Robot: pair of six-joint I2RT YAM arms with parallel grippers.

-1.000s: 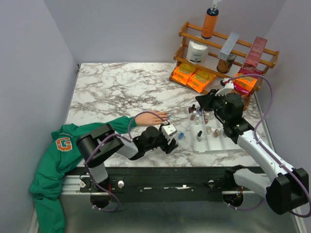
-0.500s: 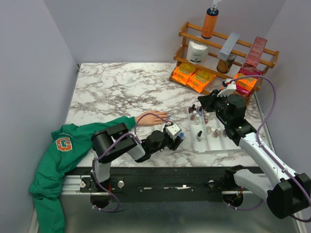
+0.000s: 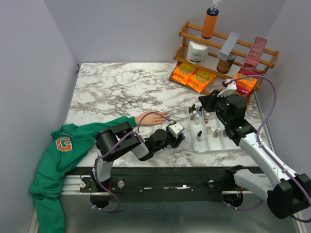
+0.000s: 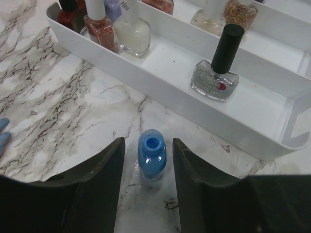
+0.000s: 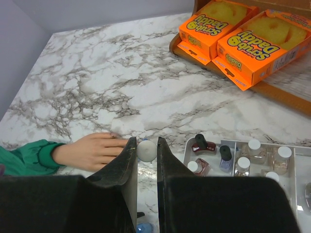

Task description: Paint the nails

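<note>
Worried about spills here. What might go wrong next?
1. The uncapped blue bottle stands between the fingers of the open left gripper. An uneven close may tip it and spill polish on the marble table.
2. The right gripper pinches the white cap only at its fingertips, so it might slip.

A: Where's the small open blue glass polish bottle?
B: On the veined marble table, just left of the white plastic tray, between the left gripper's fingers, untouched.
A: And the peach-coloured fake hand?
B: Further left, its green cloth sleeve trailing over the table's near left edge. A small white round cap sits pinched in the right gripper, above the tray's far end
</note>
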